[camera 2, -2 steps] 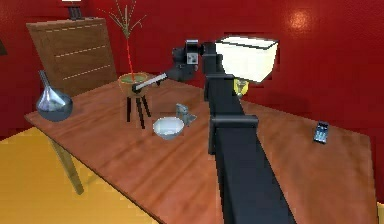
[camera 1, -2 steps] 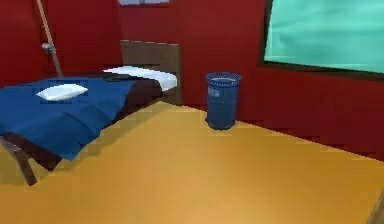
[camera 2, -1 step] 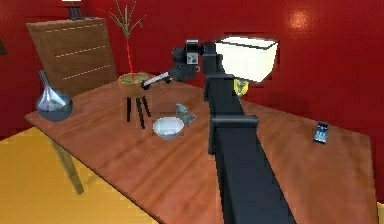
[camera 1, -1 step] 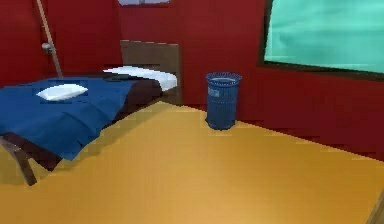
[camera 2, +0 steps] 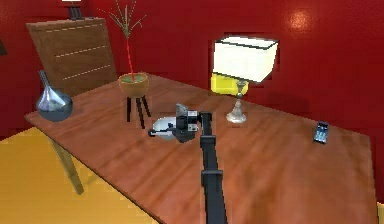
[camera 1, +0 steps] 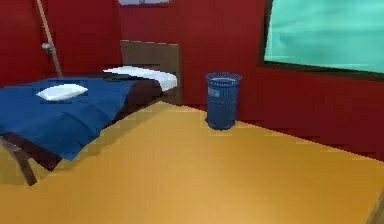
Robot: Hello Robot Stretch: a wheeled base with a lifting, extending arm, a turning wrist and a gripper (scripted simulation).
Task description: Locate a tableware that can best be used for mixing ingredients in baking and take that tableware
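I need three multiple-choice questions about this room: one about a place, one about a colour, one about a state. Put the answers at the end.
1. Where does the bin stand? A. on a shelf B. on the floor by the red wall C. on a chair
2. What colour is the blanket on the bed? A. blue B. green C. white
3. How is the lamp on the table? A. lying down B. upright, dark C. upright, lit
Answers: B, its base rests on the orange floor; A, it is dark blue; C, it glows.
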